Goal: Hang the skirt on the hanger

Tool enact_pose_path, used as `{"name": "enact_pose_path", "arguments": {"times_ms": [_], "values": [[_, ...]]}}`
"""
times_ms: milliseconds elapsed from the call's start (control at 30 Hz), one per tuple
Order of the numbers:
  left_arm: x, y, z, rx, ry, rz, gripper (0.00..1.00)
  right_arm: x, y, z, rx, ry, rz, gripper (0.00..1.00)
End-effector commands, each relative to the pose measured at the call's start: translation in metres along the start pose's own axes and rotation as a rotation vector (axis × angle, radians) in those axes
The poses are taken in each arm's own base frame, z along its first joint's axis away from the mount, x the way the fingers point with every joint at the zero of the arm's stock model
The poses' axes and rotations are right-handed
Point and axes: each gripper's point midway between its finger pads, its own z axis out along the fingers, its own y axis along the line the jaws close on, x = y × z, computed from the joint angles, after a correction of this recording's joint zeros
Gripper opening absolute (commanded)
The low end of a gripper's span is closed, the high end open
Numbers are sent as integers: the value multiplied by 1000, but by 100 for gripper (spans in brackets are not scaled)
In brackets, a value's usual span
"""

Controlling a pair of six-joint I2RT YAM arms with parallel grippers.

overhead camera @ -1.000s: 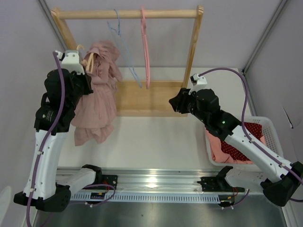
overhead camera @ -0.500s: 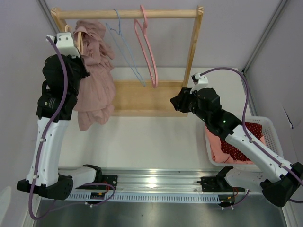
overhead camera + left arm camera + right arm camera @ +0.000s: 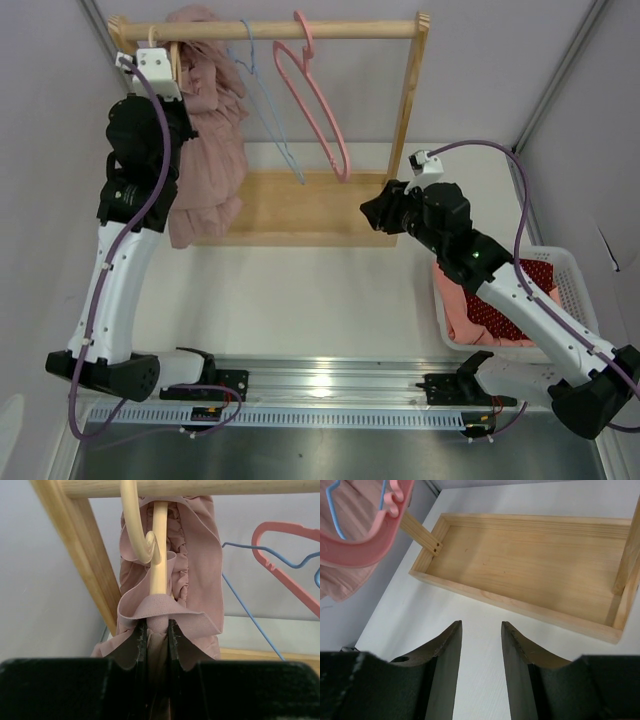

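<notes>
The pink skirt [image 3: 210,130] is seen draped over a cream hanger [image 3: 159,565] at the left end of the wooden rail [image 3: 300,30], close to the rack's left post. Its gathered waistband is bunched around the hanger's neck and its folds hang down towards the wooden tray [image 3: 300,205] that forms the rack's base. The hanger's hook is raised to the rail; whether it bears on the rail cannot be told. The left hand [image 3: 156,628] is closed to a narrow gap on a fold of the skirt just below the hook, with cloth pinched between both fingers [image 3: 137,640].

A thin blue hanger [image 3: 252,616] is hung just to the right of the skirt, and a pink hanger [image 3: 360,547] beyond it, tilted away from the vertical. The right hand [image 3: 480,630] is held part open, its fingers apart, some way above the white desk [image 3: 320,290] beside the tray's near edge and well apart from the skirt. A white basket [image 3: 575,265] holding a red dotted garment and a salmon one is set at the desk's right side, partly covered by the right arm.
</notes>
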Motion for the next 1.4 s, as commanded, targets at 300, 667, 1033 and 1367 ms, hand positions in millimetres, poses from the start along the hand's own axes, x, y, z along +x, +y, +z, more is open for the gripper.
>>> {"name": "enact_pose_path", "arguments": {"times_ms": [300,667,1033,1367], "values": [[-41,-10,20,44,-139,-1,0,-15,1,8,-94,-54,2,43],[-56,-9,13,119,-165,-41,0,-15,-7,11,-116,-60,25,43],[-61,-5,28,96,-142,-54,0,-16,-12,15,-126,-60,46,42],[-31,0,56,19,-53,-54,0,-16,-13,14,-121,-48,43,42]]}}
